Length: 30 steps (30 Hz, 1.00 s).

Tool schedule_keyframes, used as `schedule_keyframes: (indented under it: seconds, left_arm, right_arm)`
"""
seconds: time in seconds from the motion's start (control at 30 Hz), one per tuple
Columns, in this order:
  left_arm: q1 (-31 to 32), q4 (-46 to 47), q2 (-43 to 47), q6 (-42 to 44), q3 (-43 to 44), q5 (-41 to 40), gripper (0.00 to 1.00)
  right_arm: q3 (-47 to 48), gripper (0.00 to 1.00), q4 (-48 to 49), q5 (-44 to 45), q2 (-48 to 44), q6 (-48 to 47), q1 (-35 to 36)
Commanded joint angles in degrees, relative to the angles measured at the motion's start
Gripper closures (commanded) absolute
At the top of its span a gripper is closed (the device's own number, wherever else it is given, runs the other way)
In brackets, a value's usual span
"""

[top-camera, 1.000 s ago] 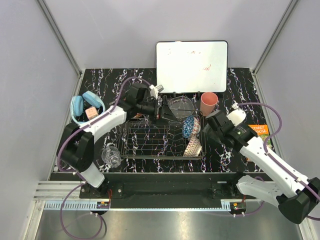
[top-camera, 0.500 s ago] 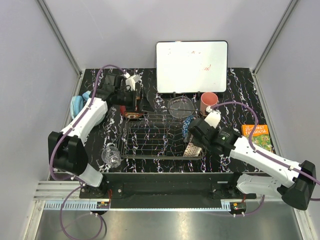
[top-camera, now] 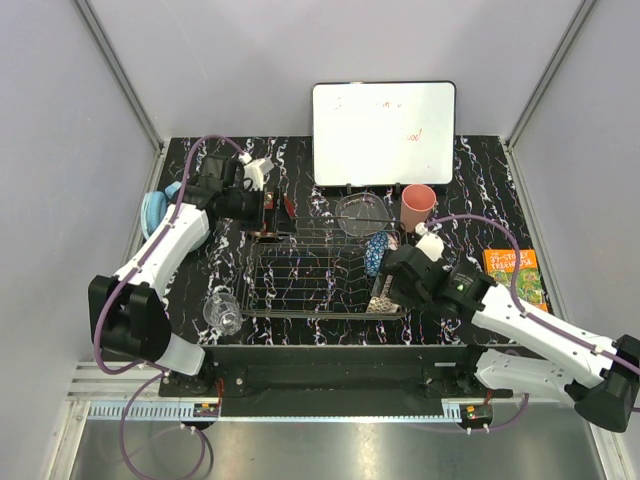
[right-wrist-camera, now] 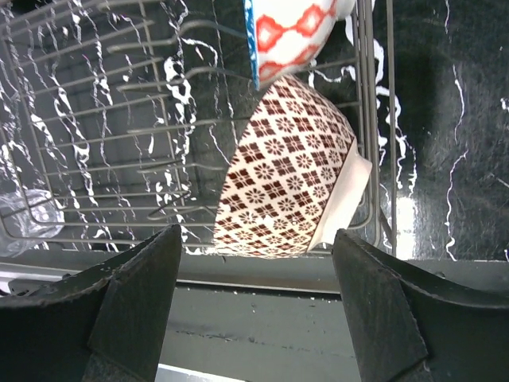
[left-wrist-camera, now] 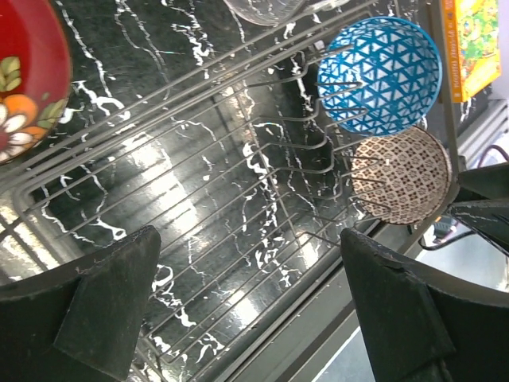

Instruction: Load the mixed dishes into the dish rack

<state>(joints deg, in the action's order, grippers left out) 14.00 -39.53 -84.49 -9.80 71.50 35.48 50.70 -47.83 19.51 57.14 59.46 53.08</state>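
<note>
At the far left of the black marbled table (top-camera: 470, 170) lay a pair of blue headphones (top-camera: 155, 212), and a small clear glass (top-camera: 222, 310) stood outside the near left corner of the dish rack (top-camera: 300, 275). The left gripper (top-camera: 275, 212) hung over the rack's far left corner with its jaws spread wide and nothing between them. The red lacquer bowl (left-wrist-camera: 24, 72) sat just beside it at that corner, though whether it rested in the rack or only against its rim could not be told. A clear glass bowl (top-camera: 362, 212) sat at the rack's far rim. At the right end of the rack the blue patterned bowl (left-wrist-camera: 380, 76) stood on edge among the prongs, and the beige lattice-patterned bowl (right-wrist-camera: 286, 183) stood on edge just nearer, in the near right corner. The right gripper (top-camera: 383, 272) hovered over that beige bowl, jaws apart and grasping nothing. The pink plastic cup (top-camera: 418, 205) stood upright on the table beyond the rack's far right corner. A white board (top-camera: 383, 132) leaned at the back, and a book (top-camera: 515, 272) lay near the right edge.
</note>
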Motion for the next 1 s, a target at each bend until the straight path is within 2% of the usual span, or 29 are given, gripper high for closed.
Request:
schedule_keyframes:
  seconds: [0.0,0.17,0.37,0.63,0.83,0.97]
  left_arm:
    - [-0.4,0.2,0.1,2.0,-0.3,-2.2,0.01]
    - [-1.3,0.4,0.6,2.7,-1.0,-2.9,0.01]
    - [-1.4,0.5,0.9,3.8,-1.4,-3.8,0.01]
    - [-1.4,-0.1,1.0,5.4,-2.2,-3.8,0.01]
    - [-2.0,-1.3,1.3,7.1,1.2,-7.4,0.01]
    - [-4.7,-1.1,-0.8,7.3,6.0,-9.9,0.01]
  right_arm:
    - [-2.1,0.16,3.2,-1.8,1.1,1.2,0.5]
    - [-2.8,0.14,4.8,-2.4,4.3,1.5,0.5]
    - [-1.5,0.13,5.4,1.8,5.5,-0.3,0.6]
    - [2.2,0.12,2.4,3.5,2.0,-3.1,0.5]
    - [10.6,0.11,-5.9,11.3,-2.4,-6.5,0.6]
    - [17.7,0.11,-3.8,17.3,2.6,-12.1,0.5]
